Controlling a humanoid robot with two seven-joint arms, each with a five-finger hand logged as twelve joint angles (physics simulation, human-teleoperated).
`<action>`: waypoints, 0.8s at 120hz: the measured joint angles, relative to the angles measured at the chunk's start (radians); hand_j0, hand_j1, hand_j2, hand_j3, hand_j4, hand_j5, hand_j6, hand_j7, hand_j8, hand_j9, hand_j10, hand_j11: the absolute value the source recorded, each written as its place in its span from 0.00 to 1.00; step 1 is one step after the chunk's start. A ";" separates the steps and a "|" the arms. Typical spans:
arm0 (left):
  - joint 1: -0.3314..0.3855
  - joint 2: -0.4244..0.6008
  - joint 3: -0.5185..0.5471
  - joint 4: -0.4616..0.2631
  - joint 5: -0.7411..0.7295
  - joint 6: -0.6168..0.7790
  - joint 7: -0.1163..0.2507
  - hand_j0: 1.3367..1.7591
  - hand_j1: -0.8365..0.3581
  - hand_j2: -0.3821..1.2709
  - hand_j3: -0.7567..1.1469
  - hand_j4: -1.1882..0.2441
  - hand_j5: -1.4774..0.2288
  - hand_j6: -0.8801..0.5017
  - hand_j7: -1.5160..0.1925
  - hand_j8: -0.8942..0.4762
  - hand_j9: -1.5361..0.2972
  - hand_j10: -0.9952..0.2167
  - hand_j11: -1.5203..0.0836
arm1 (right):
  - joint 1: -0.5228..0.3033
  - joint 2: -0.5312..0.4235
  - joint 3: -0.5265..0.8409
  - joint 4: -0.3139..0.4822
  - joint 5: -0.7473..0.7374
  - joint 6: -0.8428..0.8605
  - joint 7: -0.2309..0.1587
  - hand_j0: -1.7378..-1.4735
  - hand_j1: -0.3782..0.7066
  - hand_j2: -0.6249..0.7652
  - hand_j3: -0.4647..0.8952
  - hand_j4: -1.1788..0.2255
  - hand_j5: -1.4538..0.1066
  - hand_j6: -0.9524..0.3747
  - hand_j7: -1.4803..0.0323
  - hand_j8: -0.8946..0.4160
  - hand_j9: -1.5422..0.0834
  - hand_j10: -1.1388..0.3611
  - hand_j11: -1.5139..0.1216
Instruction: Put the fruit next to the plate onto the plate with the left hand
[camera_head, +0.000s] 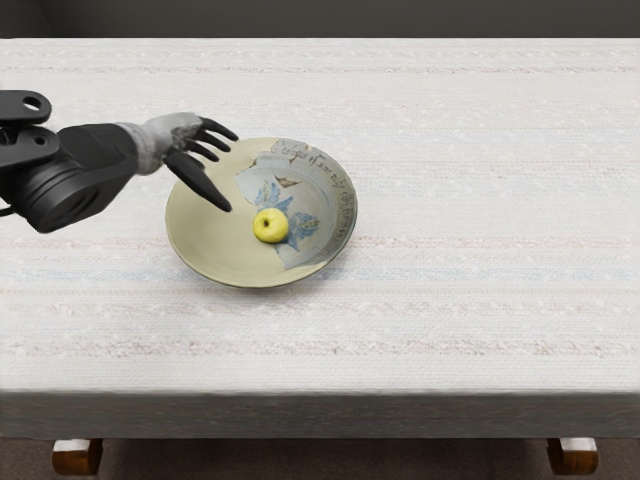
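A small yellow apple (270, 225) lies near the middle of a round plate (215, 250) with a cream glaze and blue-and-white pattern. My left hand (202, 155) hovers over the plate's upper left rim, its dark fingers spread and holding nothing. The hand is apart from the apple, to its upper left. The left arm (70, 175) comes in from the picture's left edge. No right arm shows.
The plate stands on a long table (480, 200) with a pale cloth-like top. Its front edge runs across the bottom of the view, with two wooden feet below.
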 joint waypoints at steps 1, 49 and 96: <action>0.006 0.005 -0.007 0.000 0.000 -0.010 -0.003 0.76 0.71 0.27 0.40 0.63 0.65 0.43 0.67 0.45 0.64 0.59 0.72 | 0.000 0.000 0.000 0.000 0.000 0.000 0.000 0.30 0.07 0.44 0.34 0.81 0.90 0.69 0.95 0.65 0.92 0.73 0.90; 0.489 0.287 -0.560 0.013 0.008 -0.586 -0.057 0.76 0.71 0.27 0.40 0.63 0.65 0.43 0.67 0.45 0.64 0.59 0.72 | 0.000 0.000 0.000 0.000 0.000 0.000 0.000 0.30 0.07 0.44 0.34 0.81 0.90 0.69 0.95 0.65 0.92 0.73 0.90; 0.897 0.354 -1.113 0.038 -0.023 -0.912 -0.058 0.76 0.70 0.27 0.40 0.63 0.65 0.43 0.67 0.44 0.63 0.58 0.71 | 0.000 0.000 0.000 0.000 0.000 0.000 0.000 0.30 0.07 0.44 0.34 0.81 0.90 0.69 0.95 0.65 0.92 0.73 0.90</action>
